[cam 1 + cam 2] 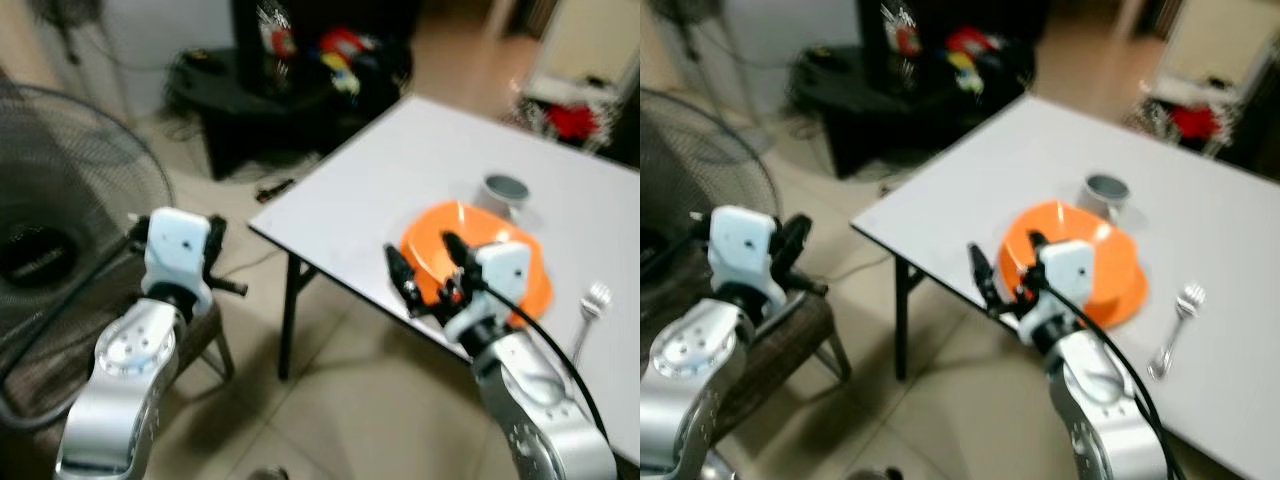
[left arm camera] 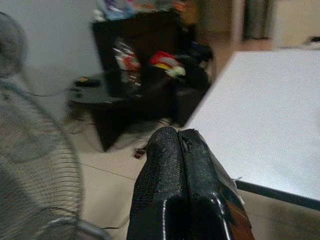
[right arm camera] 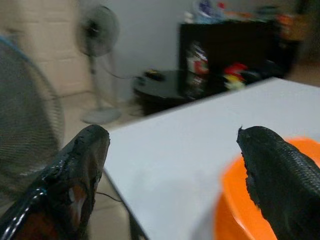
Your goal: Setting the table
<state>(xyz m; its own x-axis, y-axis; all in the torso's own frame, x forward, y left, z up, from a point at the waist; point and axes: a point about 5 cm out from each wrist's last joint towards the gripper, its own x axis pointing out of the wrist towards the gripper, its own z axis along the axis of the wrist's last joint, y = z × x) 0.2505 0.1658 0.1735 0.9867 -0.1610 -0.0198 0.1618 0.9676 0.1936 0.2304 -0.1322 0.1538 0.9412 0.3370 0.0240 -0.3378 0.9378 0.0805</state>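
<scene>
While I hold the rig at the near corner of the white tabletop, my right end effector hangs spread wide at the edge of the orange plate. In the right wrist view, one finger sits over the plate's rim and the other off the table's edge, in front of the floor and fan. Nothing is between them.

The plate lies flat, close to the near edge of the tabletop. Just beyond it stands a small grey cup, near the rim or touching it; the blur won't let me say which. A silver fork lies on the robot's right of the plate, apart from it, with its tines pointing away from me and its handle running back toward the near edge.

My left end effector is closed tight and empty, hovering off the tabletop above a dark stool beside a floor fan.

So the right arm is the nearer one by far. I judge that the next move turns on the plate rim, which lies right under the right-hand finger, and I'd need to settle the open fingers astride it before closing. The fork lies further right, its long axis roughly in line with my reach.
</scene>
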